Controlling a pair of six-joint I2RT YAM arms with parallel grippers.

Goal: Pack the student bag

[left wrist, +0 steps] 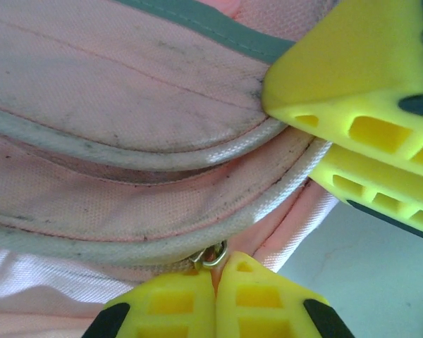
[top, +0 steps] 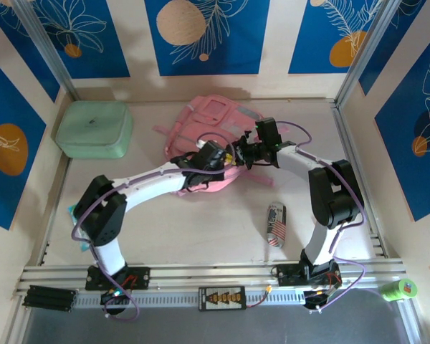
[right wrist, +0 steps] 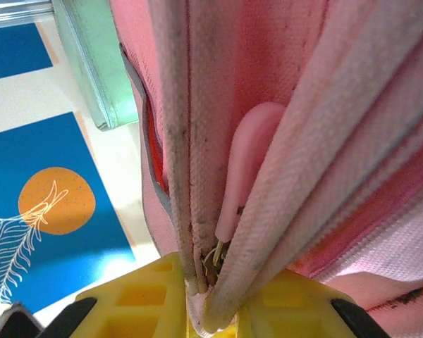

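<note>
1. The top view gives you the full layout. The student bag (top: 215, 118) lies at the far middle of the table (top: 201, 229). A mint green case (top: 94, 129) sits well apart at far left. A can (top: 275, 224) lies on its side near the right arm's base. Both arms reach in and meet at the bag's near edge.
2. The wrist views give you the seam detail that the top view is too coarse for. The left wrist shows pink weave, soiled white piping, a grey band and a small metal ring (left wrist: 211, 255). The right wrist shows a rounded pink tab (right wrist: 250, 162) lying between piped seams.
3. Note the bag's condition: soft pink cloth with dark flecks along the piping, and pink straps at its left side.
4. The right gripper (right wrist: 215, 317) is pinching a piped edge of the bag, and the cloth passes between its fingers.
5. The left gripper (left wrist: 215, 278) has its fingers pressed together, with the bag directly ahead of them. The ring sits right at the tips, and you cannot tell whether it is caught.
</note>
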